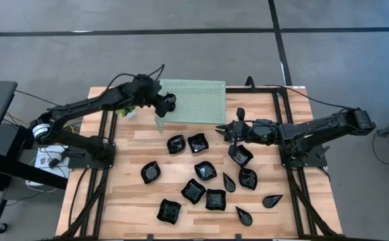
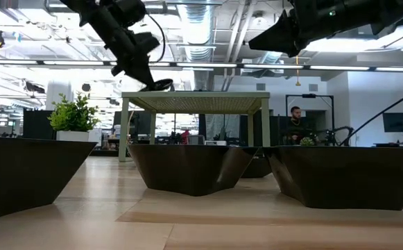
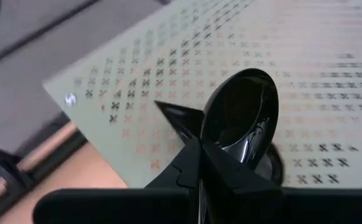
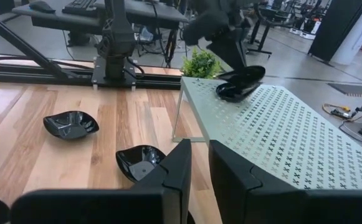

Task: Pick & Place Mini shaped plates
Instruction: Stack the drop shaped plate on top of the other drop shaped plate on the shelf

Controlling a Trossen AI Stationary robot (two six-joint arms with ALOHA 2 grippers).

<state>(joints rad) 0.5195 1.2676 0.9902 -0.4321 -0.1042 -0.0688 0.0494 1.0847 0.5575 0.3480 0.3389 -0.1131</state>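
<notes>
Placing step in hand, by the look of it: left gripper (image 1: 169, 102) clamped on the rim of a small glossy black plate (image 3: 240, 118), held just above the near-left corner of the pale green perforated metal shelf (image 1: 201, 100). Next, probably lowering flat onto the black plate already on the mesh and letting go without tipping. Right gripper (image 1: 226, 130) waiting above the black plates on the wooden table (image 1: 134, 201), fingers narrowly apart, holding nothing.

A light wooden surface (image 1: 134, 201) carries about a dozen small black plates (image 1: 193, 191) scattered across its middle and near edge. A pale green perforated shelf (image 1: 201, 100) stands on legs at the far side, beside a small potted plant (image 1: 127, 110).
</notes>
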